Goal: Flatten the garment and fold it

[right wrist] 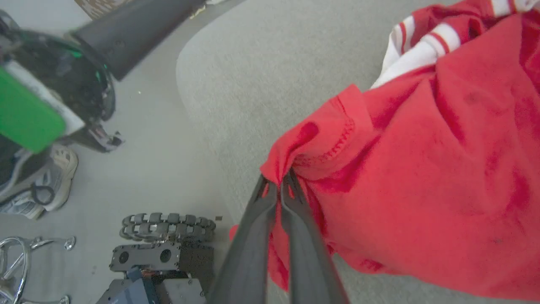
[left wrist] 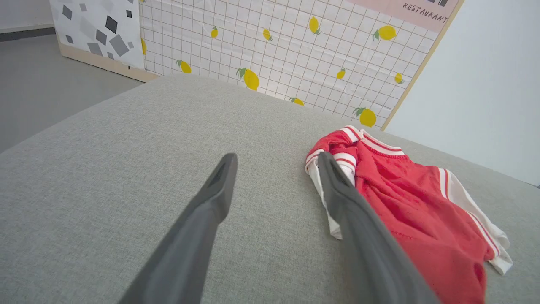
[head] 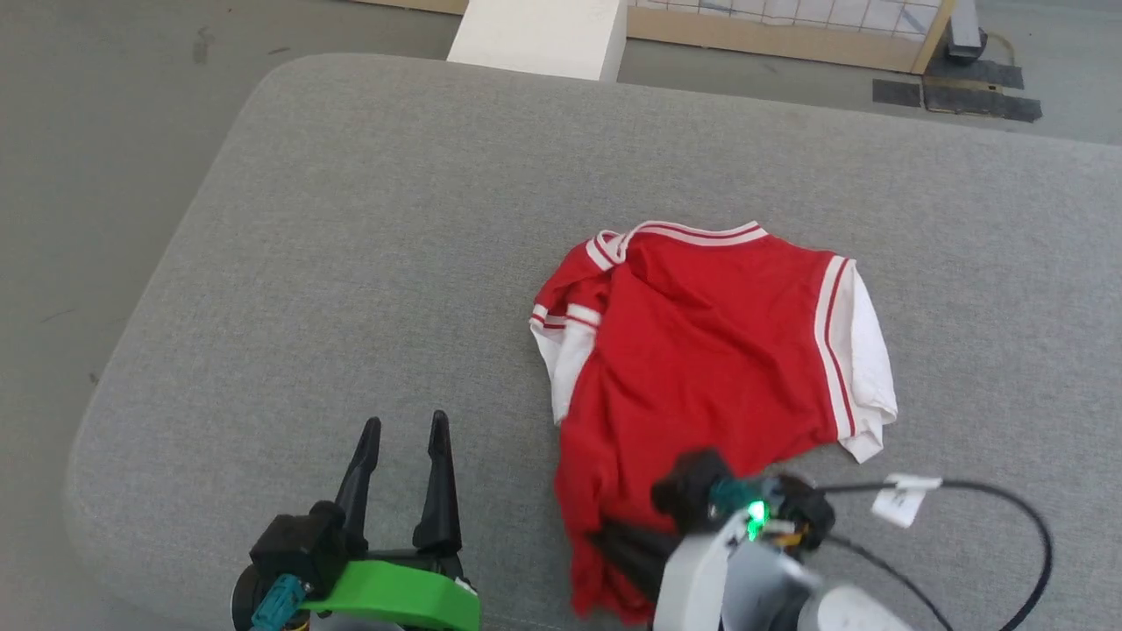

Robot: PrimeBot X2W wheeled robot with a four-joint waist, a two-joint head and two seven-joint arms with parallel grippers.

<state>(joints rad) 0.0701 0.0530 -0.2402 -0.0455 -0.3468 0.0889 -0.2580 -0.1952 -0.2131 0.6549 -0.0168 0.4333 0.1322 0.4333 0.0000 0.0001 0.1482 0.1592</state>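
Observation:
The garment (head: 710, 350) is a red shirt with white sleeves and striped trim, lying crumpled on the grey cushion (head: 351, 219), right of centre. My right gripper (right wrist: 278, 181) is shut on a bunched fold of the garment's (right wrist: 422, 169) near red hem, by the cushion's front edge. In the head view its dark fingers (head: 627, 548) show under the wrist at the hem. My left gripper (head: 405, 422) stands open over bare cushion, left of the garment, holding nothing. In the left wrist view the left gripper (left wrist: 276, 157) has its right finger just beside the garment's (left wrist: 400, 202) folded white sleeve.
A white block (head: 539, 35) and a lemon-print grid panel (left wrist: 274, 50) stand beyond the cushion's far edge. A black cable with a tag (head: 1008, 499) loops from my right wrist. On the floor below the front edge are a shoe (right wrist: 46, 185) and my wheeled base (right wrist: 168, 226).

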